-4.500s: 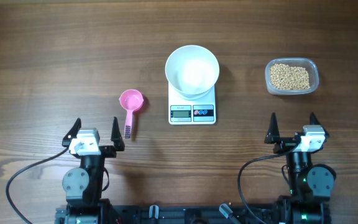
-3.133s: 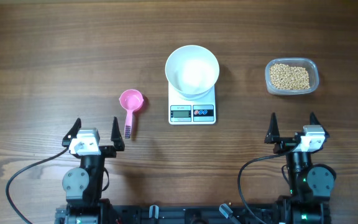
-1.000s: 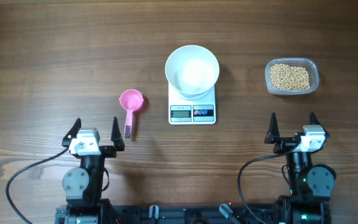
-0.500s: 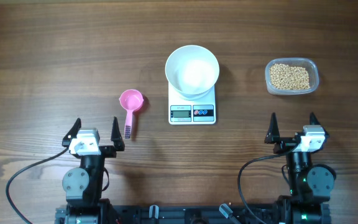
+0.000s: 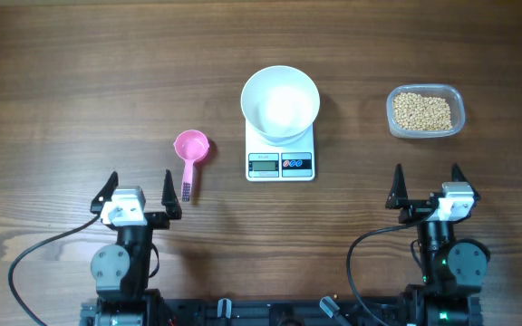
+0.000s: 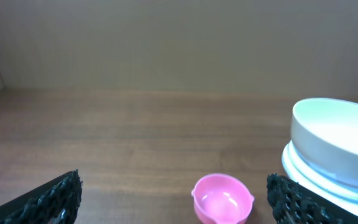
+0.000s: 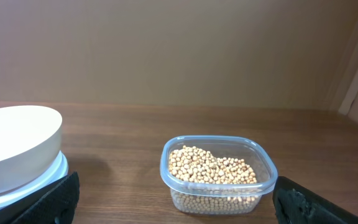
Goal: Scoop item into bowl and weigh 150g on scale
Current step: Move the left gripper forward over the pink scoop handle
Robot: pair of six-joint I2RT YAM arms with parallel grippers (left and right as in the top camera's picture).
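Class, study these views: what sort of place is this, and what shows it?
Probably a robotics test bench, not a kitchen: left gripper and right gripper over a wooden table, a white bowl on a scale, a tub of beans.

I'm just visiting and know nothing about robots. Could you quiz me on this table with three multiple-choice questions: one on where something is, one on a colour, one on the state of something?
1. Where does the bowl stand?
A) on the scale
B) beside it
C) under it

2. What colour is the scoop?
A) blue
B) pink
C) green

3. How are the left fingers and right fingers?
A) both shut
B) one pair holding something
C) both open, empty

Answers:
1 A: from overhead the bowl covers the scale's plate, above its display.
2 B: it is plainly pink in the overhead and left wrist views.
3 C: both pairs stand spread wide with nothing between them.
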